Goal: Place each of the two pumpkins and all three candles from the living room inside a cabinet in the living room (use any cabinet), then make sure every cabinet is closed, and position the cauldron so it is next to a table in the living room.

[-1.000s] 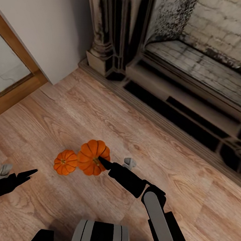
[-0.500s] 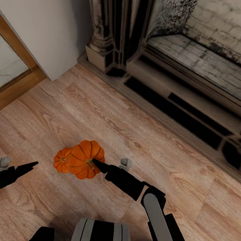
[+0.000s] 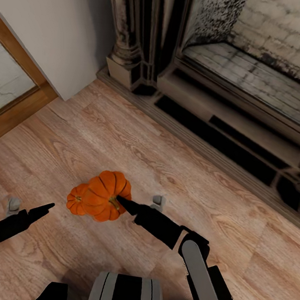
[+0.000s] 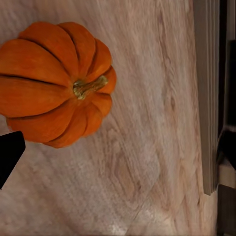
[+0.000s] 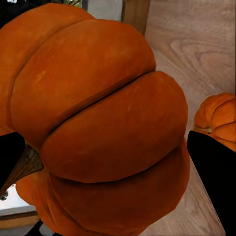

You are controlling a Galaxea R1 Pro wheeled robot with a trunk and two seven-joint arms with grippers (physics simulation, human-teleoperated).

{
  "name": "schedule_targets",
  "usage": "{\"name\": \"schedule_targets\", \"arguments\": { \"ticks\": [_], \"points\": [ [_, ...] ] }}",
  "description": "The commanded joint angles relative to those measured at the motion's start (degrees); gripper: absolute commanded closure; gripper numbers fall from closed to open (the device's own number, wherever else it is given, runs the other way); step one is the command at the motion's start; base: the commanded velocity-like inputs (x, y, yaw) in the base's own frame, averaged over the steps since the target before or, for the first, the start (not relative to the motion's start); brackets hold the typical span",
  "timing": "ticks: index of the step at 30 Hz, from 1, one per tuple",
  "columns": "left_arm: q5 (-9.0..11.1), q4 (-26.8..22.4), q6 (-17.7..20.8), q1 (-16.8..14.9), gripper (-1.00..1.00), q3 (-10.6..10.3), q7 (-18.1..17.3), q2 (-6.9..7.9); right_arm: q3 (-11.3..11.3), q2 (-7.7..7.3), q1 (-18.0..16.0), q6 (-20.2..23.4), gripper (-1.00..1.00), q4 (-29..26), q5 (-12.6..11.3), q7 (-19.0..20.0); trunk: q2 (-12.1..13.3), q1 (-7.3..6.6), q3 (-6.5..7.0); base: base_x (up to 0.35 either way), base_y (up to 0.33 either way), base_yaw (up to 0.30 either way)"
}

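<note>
A dark stone fireplace (image 3: 237, 86) rises behind the wood floor (image 3: 123, 136). The right arm stretches forward, its right gripper (image 3: 124, 203) clamped on the larger pumpkin (image 3: 106, 195), just above the smaller pumpkin (image 3: 77, 199) on the floor. The left gripper (image 3: 29, 208) hangs low, fingers apart, empty.

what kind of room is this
Probably a living room: a sooty brick fireplace with a dark carved surround sits on a wood plank floor, beside a plain wall. A small pumpkin sits on the floor like seasonal decor, and a larger one is in my right gripper.
</note>
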Motion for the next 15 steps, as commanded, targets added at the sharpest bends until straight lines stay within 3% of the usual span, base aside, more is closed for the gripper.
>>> {"name": "schedule_targets", "arguments": {
  "ticks": [1, 15],
  "points": [
    [0.21, 0.01, 0.37, -0.03, -1.00, 0.02, -0.05, -0.23, -0.24, -0.27, -0.01, 0.25, 1.00, -0.03, -0.15, 0.44, -0.01, -0.01, -0.03, 0.007, 0.000, 0.000],
    [0.35, 0.18, 0.37, -0.03, -1.00, 1.48, 1.75, -0.55, -0.50, -0.85, -0.01, -0.08, 1.00, 0.02, 0.02, 0.83, -0.01, -0.01, -0.03, 0.019, -0.020, 0.000]
  ]
}}
